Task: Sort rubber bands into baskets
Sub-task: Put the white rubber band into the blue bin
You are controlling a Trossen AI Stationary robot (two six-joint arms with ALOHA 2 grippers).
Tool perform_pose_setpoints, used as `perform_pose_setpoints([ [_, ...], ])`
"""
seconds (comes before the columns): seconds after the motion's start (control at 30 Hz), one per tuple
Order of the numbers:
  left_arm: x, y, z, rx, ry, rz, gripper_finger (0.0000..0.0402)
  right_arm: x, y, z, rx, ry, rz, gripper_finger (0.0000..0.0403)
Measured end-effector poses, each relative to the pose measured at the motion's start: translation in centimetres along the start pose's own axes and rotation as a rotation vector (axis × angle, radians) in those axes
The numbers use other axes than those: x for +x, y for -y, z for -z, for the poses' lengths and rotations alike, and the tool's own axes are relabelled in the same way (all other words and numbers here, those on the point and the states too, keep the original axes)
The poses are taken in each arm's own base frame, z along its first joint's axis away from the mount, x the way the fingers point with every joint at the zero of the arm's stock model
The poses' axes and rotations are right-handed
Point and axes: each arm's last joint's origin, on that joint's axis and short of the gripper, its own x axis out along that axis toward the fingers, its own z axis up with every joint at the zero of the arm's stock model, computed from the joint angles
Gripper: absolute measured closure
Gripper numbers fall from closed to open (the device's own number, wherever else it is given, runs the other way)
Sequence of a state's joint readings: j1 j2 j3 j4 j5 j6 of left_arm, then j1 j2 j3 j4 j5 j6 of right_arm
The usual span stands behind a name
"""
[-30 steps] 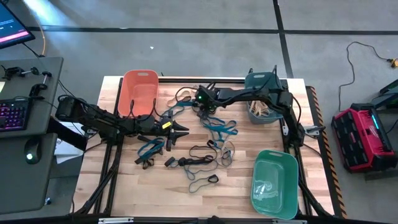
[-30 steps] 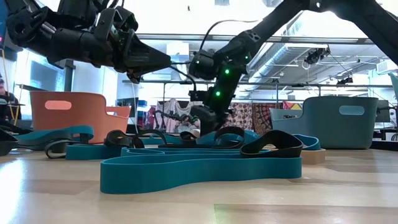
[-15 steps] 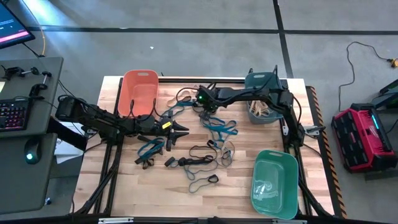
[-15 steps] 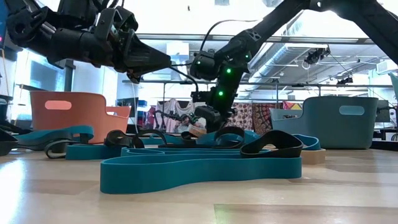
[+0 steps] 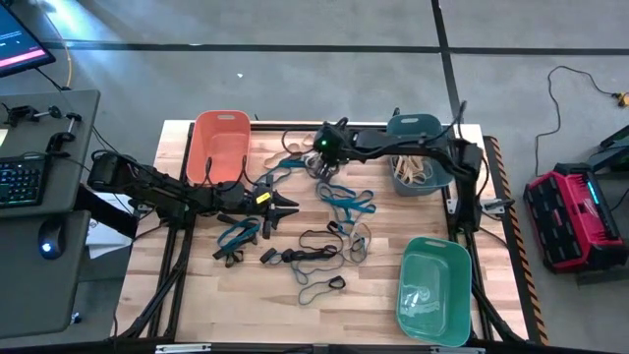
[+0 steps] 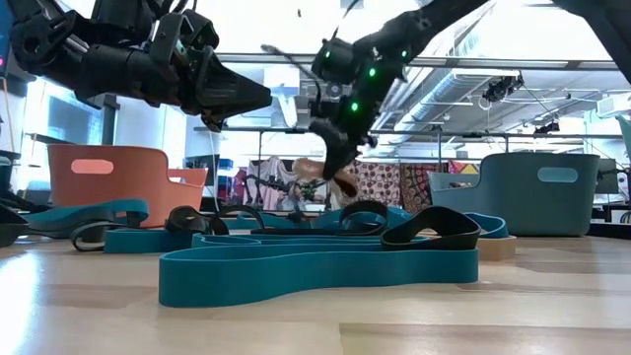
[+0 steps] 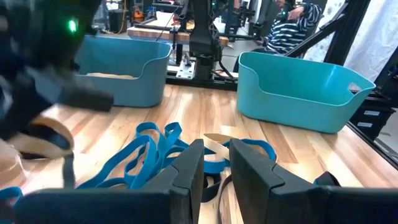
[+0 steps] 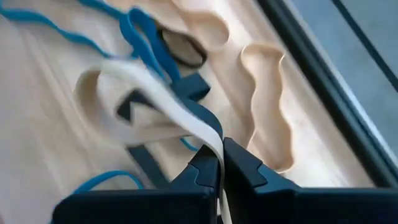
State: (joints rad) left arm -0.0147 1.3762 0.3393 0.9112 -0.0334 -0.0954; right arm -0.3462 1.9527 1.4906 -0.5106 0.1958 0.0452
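**A:** From above, where was the tan band relative to the right end effector (image 5: 325,144)?

**B:** That end effector hung over the far middle of the surface (image 5: 206,285), between the orange-salmon basket (image 5: 220,143) and the dark teal basket (image 5: 413,147). The band itself was too thin to pick out there. Blue and black rubber bands (image 5: 329,236) lay loose nearer the front, below it. The green basket (image 5: 432,288) sat well apart, at the front right.

**A:** And from table height?

**B:** The right end effector (image 6: 340,176) was raised clear of the pile, with something pale dangling from its tip. The big blue band (image 6: 315,268) lay flat in front.

**A:** The left wrist camera?

**B:** The left end effector (image 7: 216,163) hovered with its fingers a little apart, holding nothing I could make out, with blue loops just ahead.

**A:** The right wrist camera?

**B:** Its jaws were pressed together on a tan rubber band (image 8: 155,106), pinched at one edge, the rest trailing forward in a limp loop.

**A:** How would it handle?

**B:** Probably light, floppy and stretchy; gripping one strand seemed enough, though a swinging loop could snag neighbours.
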Motion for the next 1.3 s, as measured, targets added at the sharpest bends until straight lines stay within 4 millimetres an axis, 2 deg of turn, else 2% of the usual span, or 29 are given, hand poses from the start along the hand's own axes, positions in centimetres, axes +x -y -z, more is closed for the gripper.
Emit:
perform_pose_setpoints([
  [0.17, 0.0, 0.0, 0.0, 0.001, 0.0, 0.0, 0.0334, -2.1, 0.4, -0.7, 0.026, 0.054, -0.001, 0.0402],
  [0.33, 0.0, 0.0, 0.0, -0.002, 0.0, 0.0, 0.0334, -2.3, 0.1, -0.8, 0.052, 0.059, -0.032, 0.0402],
  [0.4, 0.0, 0.0, 0.0, -0.005, 0.0, 0.0, 0.0334, -1.9, -0.3, -0.6, 0.062, 0.049, -0.06, 0.0402],
  [0.67, 0.0, 0.2, 0.0, -0.004, -0.001, 0.007, 0.0334, 1.5, -2.1, 0.8, 0.032, -0.052, -0.092, 0.0403],
  [0.9, 0.0, 0.3, 0.0, 0.002, -0.002, 0.013, 0.0334, 4.2, -2.2, 2.0, 0.012, -0.114, -0.001, 0.0396],
  [1.13, 0.0, 0.3, 0.0, 0.003, -0.002, 0.013, 0.0334, 4.6, -2.3, 2.1, -0.011, -0.12, -0.001, 0.0365],
  [1.3, 0.0, 0.3, 0.0, 0.003, -0.002, 0.013, 0.0334, 4.6, -2.3, 2.2, -0.015, -0.122, 0.0, 0.0315],
])
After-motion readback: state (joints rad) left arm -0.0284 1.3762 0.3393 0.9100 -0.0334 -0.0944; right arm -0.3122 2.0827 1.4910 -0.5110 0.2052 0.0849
